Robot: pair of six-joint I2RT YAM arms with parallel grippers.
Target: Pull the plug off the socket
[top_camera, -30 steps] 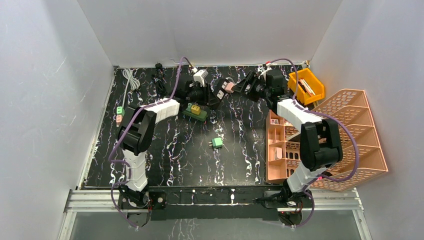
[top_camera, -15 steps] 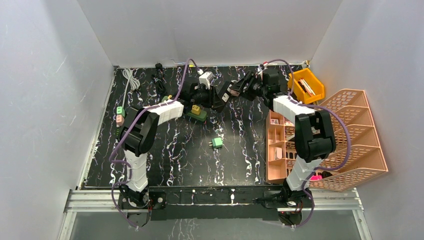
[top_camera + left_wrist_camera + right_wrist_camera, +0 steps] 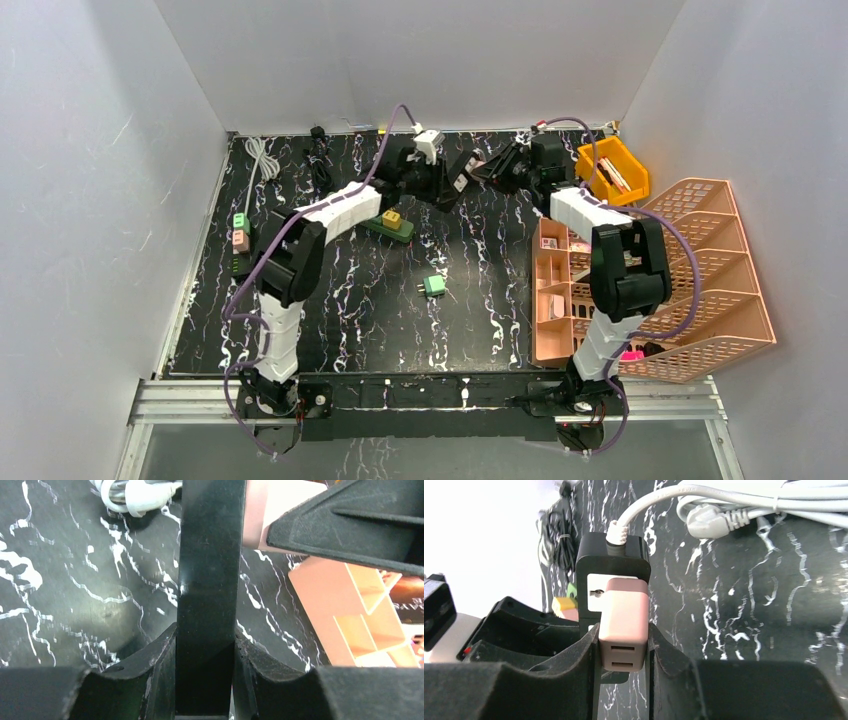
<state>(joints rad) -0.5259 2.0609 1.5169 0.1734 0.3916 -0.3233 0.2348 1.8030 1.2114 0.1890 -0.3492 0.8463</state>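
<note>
Lettering on a dark label is too cropped to read. The pink plug, a squarish block with two USB slots, sits in the black socket, held above the tabletop's far edge, mid-width. The left gripper clamps the socket; the right gripper pinches the plug.

The left arm and right arm are each showing ribbed white shells alternating with bulky black joint housings. A purple cable is looping along each arm. The fingers are showing matte black, faintly textured, curved faces.
</note>
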